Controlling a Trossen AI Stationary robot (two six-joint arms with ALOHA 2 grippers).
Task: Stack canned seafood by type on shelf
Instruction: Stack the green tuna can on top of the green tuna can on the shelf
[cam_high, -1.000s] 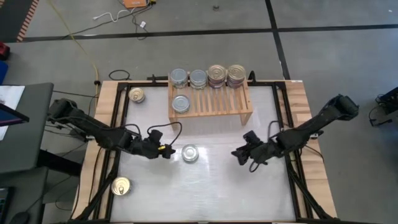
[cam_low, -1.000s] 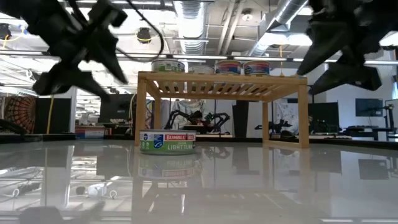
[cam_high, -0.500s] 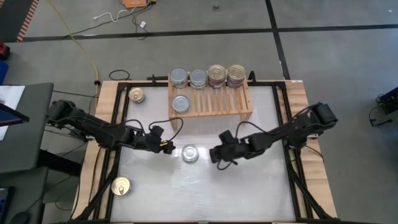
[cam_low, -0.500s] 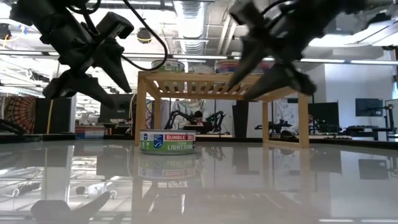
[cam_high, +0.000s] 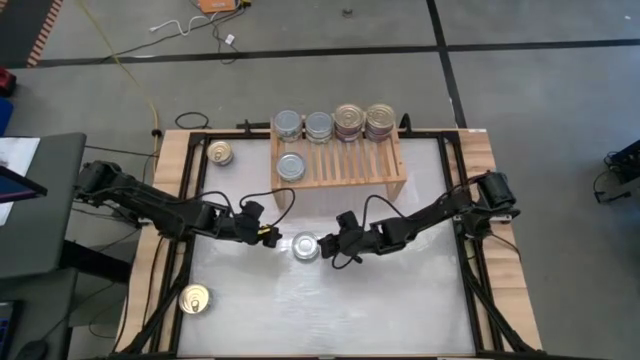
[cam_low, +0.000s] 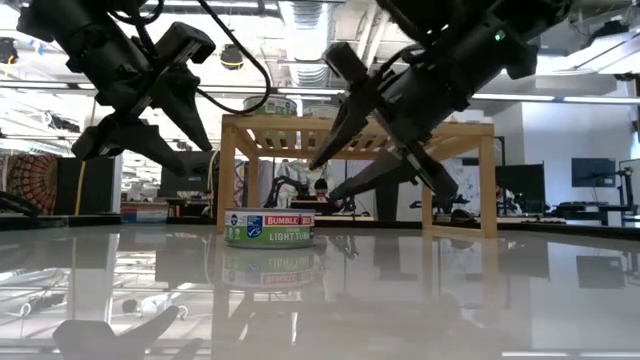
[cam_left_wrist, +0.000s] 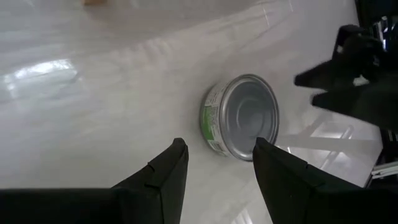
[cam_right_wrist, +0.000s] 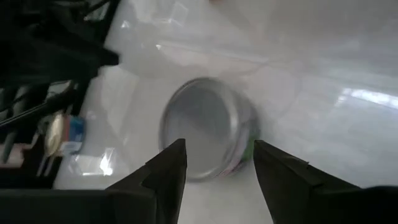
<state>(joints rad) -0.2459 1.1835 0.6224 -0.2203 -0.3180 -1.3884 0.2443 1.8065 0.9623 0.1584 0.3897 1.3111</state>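
The right gripper (cam_high: 325, 243) hangs just beside the silver-topped tin (cam_high: 306, 246) in the middle of the table (cam_high: 400, 300), on the tin's right in the high view. Its fingers (cam_right_wrist: 163, 180) stand apart with nothing between them, and its wrist view shows the tin's lid lying just ahead of the gap. The left gripper (cam_high: 270, 240) waits close on the tin's other side, fingers (cam_left_wrist: 165, 177) also parted and empty, above the table and not touching the tin.

The tin itself stands flat on the glossy white surface, label wall showing green and white in the low view (cam_low: 268, 227). It looks rigid and compact, likely moderately heavy for its size, and unlikely to dent under a firm pinch. The smooth metal wall and the slick tabletop suggest it could skid or twist if only one finger meets it first. The safest hold is probably across the full width, the fingers pressing opposite sides of the round wall, low enough to clear the rim.

Beyond it, the shelf (cam_high: 385, 180) carries four tins along its back edge and a single silver tin (cam_high: 290, 166) in front at the left. Two gold-lidded tins lie apart: one at the far left corner (cam_high: 220, 153), one at the near left (cam_high: 195, 298).
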